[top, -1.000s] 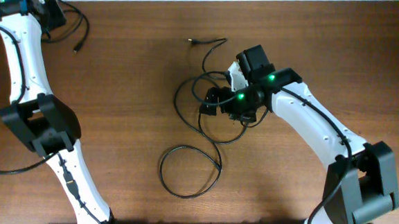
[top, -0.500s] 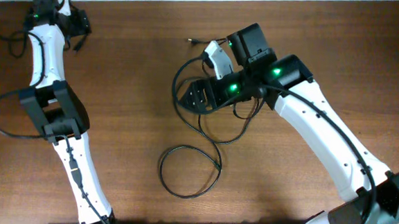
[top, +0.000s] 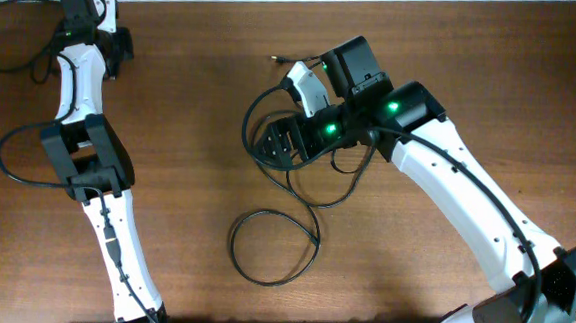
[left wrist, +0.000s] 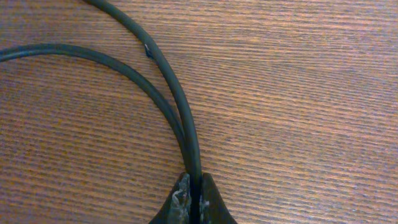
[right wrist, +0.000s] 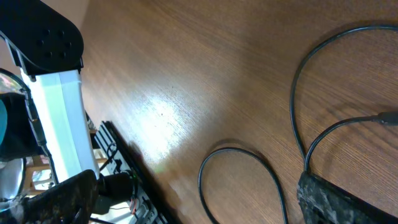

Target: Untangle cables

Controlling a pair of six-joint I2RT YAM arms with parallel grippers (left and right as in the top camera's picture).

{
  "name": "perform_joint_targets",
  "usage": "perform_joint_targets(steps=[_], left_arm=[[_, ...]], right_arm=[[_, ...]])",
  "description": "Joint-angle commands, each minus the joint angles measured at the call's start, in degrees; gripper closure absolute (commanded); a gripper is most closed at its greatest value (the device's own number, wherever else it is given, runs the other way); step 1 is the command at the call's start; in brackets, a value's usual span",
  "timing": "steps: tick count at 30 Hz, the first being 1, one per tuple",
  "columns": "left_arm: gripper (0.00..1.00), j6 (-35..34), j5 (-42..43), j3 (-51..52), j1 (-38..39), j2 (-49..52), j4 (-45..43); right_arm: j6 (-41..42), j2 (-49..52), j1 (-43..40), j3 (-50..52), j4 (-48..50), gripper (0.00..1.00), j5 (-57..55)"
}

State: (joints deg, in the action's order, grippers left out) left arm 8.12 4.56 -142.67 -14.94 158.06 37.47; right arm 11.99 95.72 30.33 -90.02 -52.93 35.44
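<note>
Cables, thin black flexible cords: one loop (top: 274, 247) lies nearest on the brown wooden bench (top: 181, 115), a tangle (top: 299, 142) sits mid-bench under the right gripper (top: 281, 141), jaws spread wide. Far left, the left gripper (left wrist: 193, 202) jaws pinch one cord (left wrist: 180, 106), another alongside.

Brown wood-grain table (top: 177, 175), pale strip beyond far edge, glare patch

Count on the desk (top: 187, 175): two arms, two grippers, several black cables.

One desk holds a tangle of cables (top: 297, 172) at centre, its strands too knotted to number; one cable loop (top: 273, 246) lies at 6 o'clock, and one left gripper (left wrist: 194, 202) pinches one cable (left wrist: 180, 106); one right gripper (top: 274, 141).
</note>
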Motion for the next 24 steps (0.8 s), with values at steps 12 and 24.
perform_joint_targets(steps=[12, 24], left_arm=[[0.09, -12.02, 27.58, -0.44, 5.49, -23.17, 11.32], [0.01, -11.17, 19.71, 1.20, 30.51, -23.67, 42.66]], right_arm=[[9.84, 0.55, -4.39, -1.01, -6.58, 0.01, -15.19], [10.86, 0.55, -46.90, -1.01, -19.34, 0.01, -25.16]])
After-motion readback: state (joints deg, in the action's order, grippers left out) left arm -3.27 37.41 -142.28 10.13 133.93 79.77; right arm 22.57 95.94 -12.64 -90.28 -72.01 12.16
